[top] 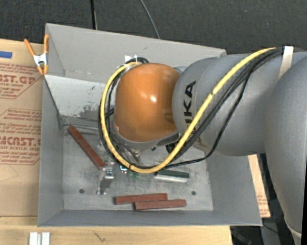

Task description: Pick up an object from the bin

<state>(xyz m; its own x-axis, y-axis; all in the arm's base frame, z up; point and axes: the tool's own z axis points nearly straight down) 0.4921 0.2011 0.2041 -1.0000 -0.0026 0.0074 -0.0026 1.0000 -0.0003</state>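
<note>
the arm reaches into the grey bin (48, 190) from the right, and its orange cover (144, 100) hangs over the middle of the floor. below that cover's left edge the end effector (107, 175) sits low, close to the bin floor. most of it is hidden under the cover, so i cannot tell how far open it is, and nothing can be seen held in it.

the nearest thing is a long reddish-brown stick (85, 144) lying slantwise in the left half of the bin. its lower end is just beside the end effector; whether they touch i cannot tell. a pair of similar sticks (148, 201) lies side by side near the front wall, well apart from it, and a grey metal bar (173, 174) lies to the right, partly under the arm.

my judgement is that the step in hand is settling onto a grasp, with the slanted stick the likeliest candidate. to do it well, the grip should cross the stick's narrow width, not run along its length, and should land further up from the tip so the stick does not pivot out. the stick lies flat, so the descent must go right to the floor before closing. the lift should go straight up, clear of the sloped left wall.
</note>
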